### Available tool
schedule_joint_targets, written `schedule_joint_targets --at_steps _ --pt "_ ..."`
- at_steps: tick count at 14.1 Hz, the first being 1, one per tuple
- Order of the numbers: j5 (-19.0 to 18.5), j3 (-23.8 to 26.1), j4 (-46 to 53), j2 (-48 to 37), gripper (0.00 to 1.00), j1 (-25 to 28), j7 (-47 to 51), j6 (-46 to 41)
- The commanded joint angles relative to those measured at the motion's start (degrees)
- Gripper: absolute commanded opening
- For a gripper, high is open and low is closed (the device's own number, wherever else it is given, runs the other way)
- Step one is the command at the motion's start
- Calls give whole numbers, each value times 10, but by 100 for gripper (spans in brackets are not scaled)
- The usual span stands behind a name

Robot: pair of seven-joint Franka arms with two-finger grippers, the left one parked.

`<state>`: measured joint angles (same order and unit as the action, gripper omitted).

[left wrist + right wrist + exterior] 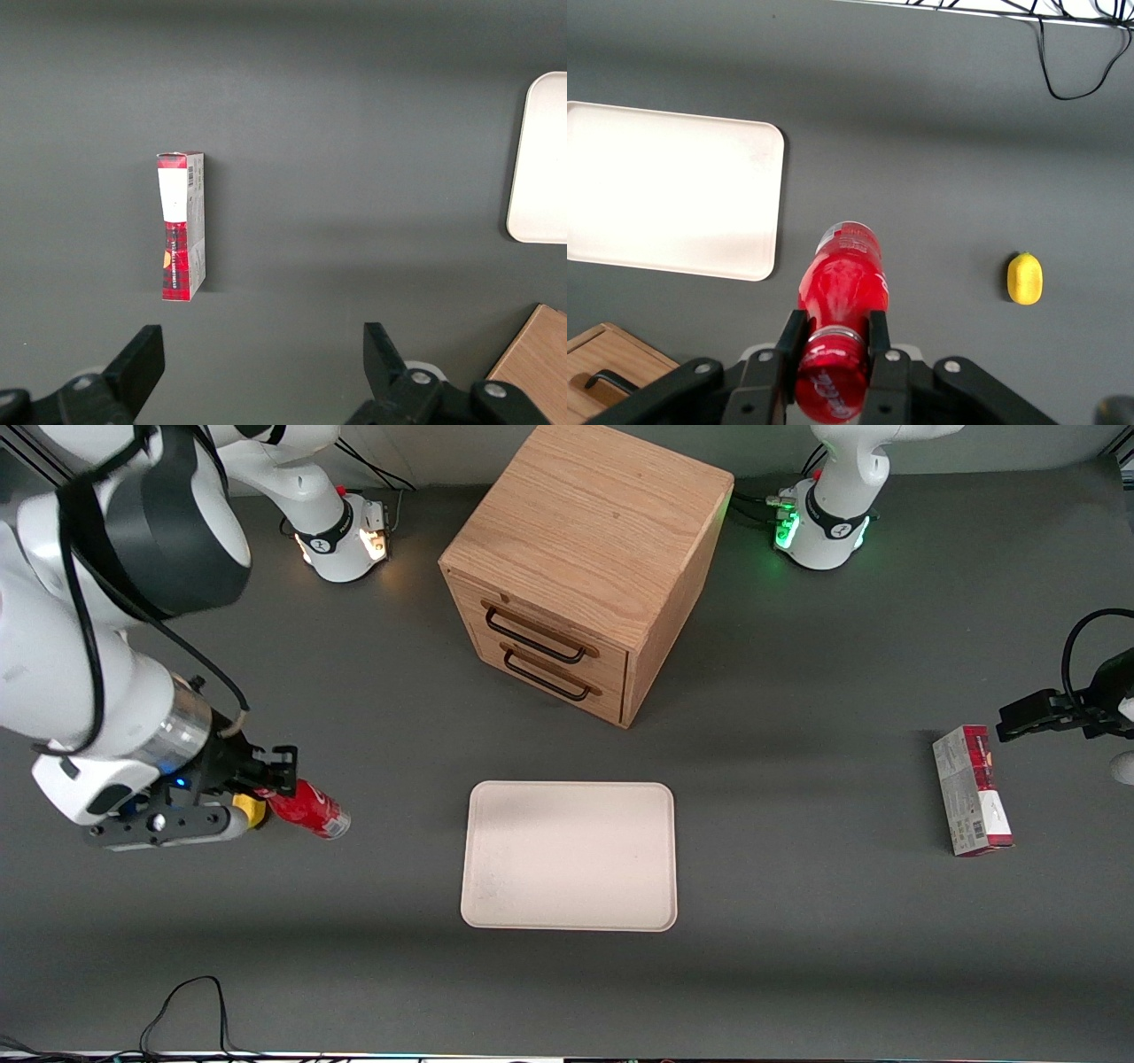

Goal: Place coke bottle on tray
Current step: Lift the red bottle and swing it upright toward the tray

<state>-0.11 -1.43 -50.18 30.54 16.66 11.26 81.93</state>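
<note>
My right gripper (276, 778) (834, 329) is shut on the neck of the coke bottle (312, 810) (843, 283), just under its red cap. The small red bottle is tilted, and its clear base points away from the fingers toward the table. It is held at the working arm's end of the table. The cream-white tray (567, 856) (673, 190) lies flat and bare at mid-table, apart from the bottle, with a strip of grey table between them.
A yellow lemon-like object (251, 809) (1025, 278) lies on the table far below the gripper and off to one side. A wooden two-drawer cabinet (585, 567) stands farther from the front camera than the tray. A red-and-grey carton box (972, 788) (182, 226) lies toward the parked arm's end.
</note>
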Motion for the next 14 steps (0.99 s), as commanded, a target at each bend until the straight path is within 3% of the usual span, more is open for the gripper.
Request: schedule_joint_targets --at_steps 1,5,8,14 --pt "3 26 -7 -2 12 3 3 5" --pt "-4 83 0 7 12 16 7 22" --pt "-56 84 0 15 12 73 11 40" --pt "-62 79 -2 58 12 83 10 102"
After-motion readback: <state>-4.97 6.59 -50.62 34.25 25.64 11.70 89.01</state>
